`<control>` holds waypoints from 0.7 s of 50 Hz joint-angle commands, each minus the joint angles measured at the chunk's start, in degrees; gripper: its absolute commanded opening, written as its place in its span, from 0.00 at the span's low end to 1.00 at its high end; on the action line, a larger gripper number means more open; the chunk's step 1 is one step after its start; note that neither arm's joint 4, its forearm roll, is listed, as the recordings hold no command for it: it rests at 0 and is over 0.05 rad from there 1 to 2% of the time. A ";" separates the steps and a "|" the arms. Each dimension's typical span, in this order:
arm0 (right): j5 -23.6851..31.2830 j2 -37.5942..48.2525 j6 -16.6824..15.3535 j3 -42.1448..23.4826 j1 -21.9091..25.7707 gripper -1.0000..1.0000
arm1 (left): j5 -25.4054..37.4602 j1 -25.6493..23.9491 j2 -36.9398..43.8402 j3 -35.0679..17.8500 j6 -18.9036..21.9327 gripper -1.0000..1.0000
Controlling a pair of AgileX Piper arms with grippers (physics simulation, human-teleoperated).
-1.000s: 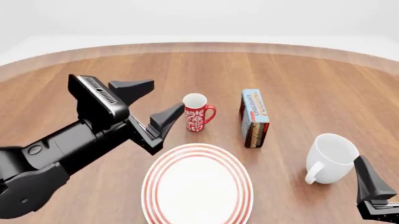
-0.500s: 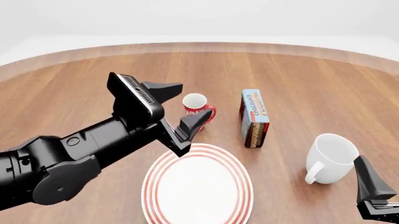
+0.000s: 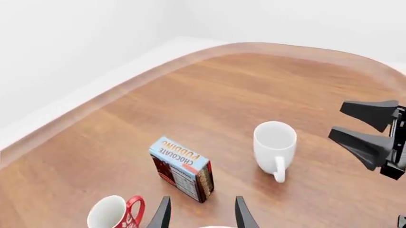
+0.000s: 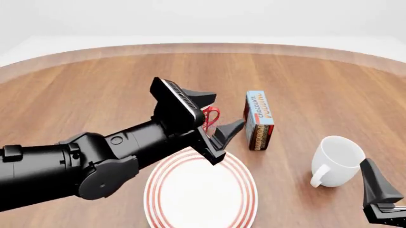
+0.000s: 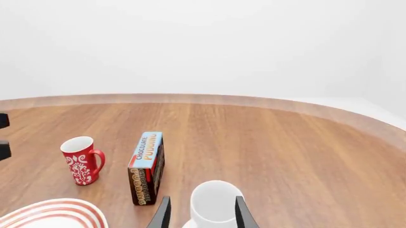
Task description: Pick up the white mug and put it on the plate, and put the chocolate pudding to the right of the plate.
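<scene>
White glossy ceramic mug (image 4: pixel 337 160) stands upright just beyond the right jaws, spread; left jaws, spread, face the blue pudding carton (image 4: pixel 259 120).

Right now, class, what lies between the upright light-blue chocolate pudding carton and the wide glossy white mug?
Only bare wooden tabletop lies between the chocolate pudding carton and the white mug, shown clearly in the front view.

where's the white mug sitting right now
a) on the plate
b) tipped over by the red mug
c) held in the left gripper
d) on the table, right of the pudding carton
d: in the front view the white mug stands upright on the bare table, to the right of the chocolate pudding and clear of the plate; the left gripper is open and holds nothing.
</scene>
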 commanded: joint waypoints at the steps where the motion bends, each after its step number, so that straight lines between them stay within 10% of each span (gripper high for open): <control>1: 0.00 0.00 0.02 0.00 -0.03 1.00 | 0.77 -2.16 2.97 -3.08 -0.15 1.00; 35: -0.27 0.17 0.52 0.05 -0.01 1.00 | 4.29 -7.55 10.47 -9.96 0.06 1.00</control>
